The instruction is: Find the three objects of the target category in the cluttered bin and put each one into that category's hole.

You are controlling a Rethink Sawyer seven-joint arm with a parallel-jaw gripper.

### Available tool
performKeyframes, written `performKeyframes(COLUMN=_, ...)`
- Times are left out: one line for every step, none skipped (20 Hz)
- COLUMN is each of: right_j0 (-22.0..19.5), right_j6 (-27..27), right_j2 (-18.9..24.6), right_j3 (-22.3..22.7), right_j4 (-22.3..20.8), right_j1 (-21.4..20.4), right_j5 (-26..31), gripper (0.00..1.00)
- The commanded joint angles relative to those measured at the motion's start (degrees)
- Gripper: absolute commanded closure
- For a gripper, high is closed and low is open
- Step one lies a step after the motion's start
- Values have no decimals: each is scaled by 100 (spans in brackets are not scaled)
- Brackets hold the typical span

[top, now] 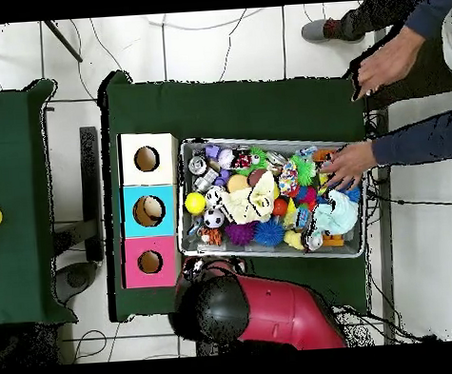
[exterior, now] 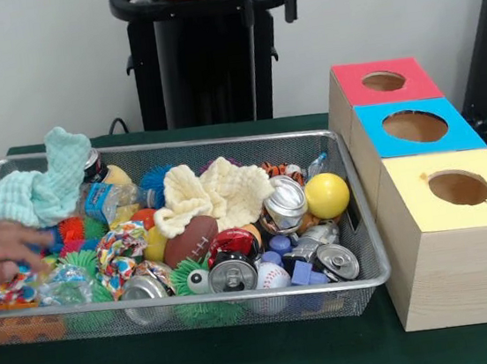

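A: Green-clothed tabletop (exterior: 247, 359), white wall behind. Wire-mesh bin (exterior: 371, 246) sits at centre, three wooden boxes just beside one short end: pink-topped box (exterior: 384, 82), blue-topped box (exterior: 415, 127), yellow-topped box (exterior: 458, 188), each with a round hole.

B: Arm?

A: Drawn back over its pedestal (exterior: 201, 54); red shell (top: 276, 315) at the base side in the overhead view. The jaws: spread wide.

B: Bin contents?

A: Heaped. Crushed cans, yellow ball (exterior: 327, 195), toy football (exterior: 189, 239), baseball (exterior: 271, 276), cream cloth (exterior: 214, 193), mint cloth (exterior: 44, 184), spiky toys. A person's hand (exterior: 3, 250) is in the bin at the end far from the boxes.

B: Advice for the step?

A: Search has not started, I judge. Wait until the hand clears. Take exposed top-layer items first; cloths likely hide others.
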Motion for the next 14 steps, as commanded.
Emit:
performKeyframes(right_j0=-523, right_j6=-752, right_j2=809, right_j3=-577, right_j4=-442, right_j1=463, right_j5=63, gripper=0)
performKeyframes(right_j0=-572, right_j6=-756, right_j2=856, right_j3=-594, right_j4=-465, right_j1=477, right_j5=80, gripper=0)
performKeyframes(right_j0=-628, right_j6=-778, right_j2=904, right_j3=-641, right_j4=-474, right_j1=506, right_j5=134, gripper=0)
performKeyframes(right_j0=-668, right_j6=-774, right_j2=945, right_j3=-656, right_j4=-492, right_j1=503, right_j5=152, gripper=0)
performKeyframes(right_j0=-725, right_j6=-790, right_j2=998, right_j3=-685, right_j4=-505, right_j1=501, right_j5=174, gripper=0)
performKeyframes(right_j0=-768, right_j6=-786, right_j2=1034, right_j3=-694, right_j4=-520, right_j1=491, right_j5=202, gripper=0)
performKeyframes(right_j0=-849, right_j6=-821, right_j2=1080, right_j3=-699, right_j4=-532, right_j1=471, right_j5=230, gripper=0)
performKeyframes(right_j0=-905, right_j6=-824, right_j2=1116, right_j3=-700, right_j4=-554, right_j1=462, right_j5=247, gripper=0)
performKeyframes(right_j0=-984, right_j6=-843, right_j2=1159, right_j3=-704, right_j4=-590, right_j1=470, right_j5=210, gripper=0)
performKeyframes(right_j0=-1044, right_j6=-838, right_j2=1200, right_j3=-717, right_j4=-625, right_j1=480, right_j5=207, gripper=0)
performKeyframes(right_j0=-1131, right_j6=-862, right_j2=1263, right_j3=-722, right_j4=-645, right_j1=495, right_j5=191, gripper=0)
performKeyframes(right_j0=-1192, right_j6=-892, right_j2=1319, right_j3=-734, right_j4=-652, right_j1=512, right_j5=193, gripper=0)
performKeyframes(right_j0=-1263, right_j6=-920, right_j2=1369, right_j3=-784, right_j4=-654, right_j1=539, right_j5=271, gripper=0)
performKeyframes(right_j0=-1308, right_j6=-917, right_j2=1411, right_j3=-811, right_j4=-676, right_j1=557, right_j5=306, gripper=0)
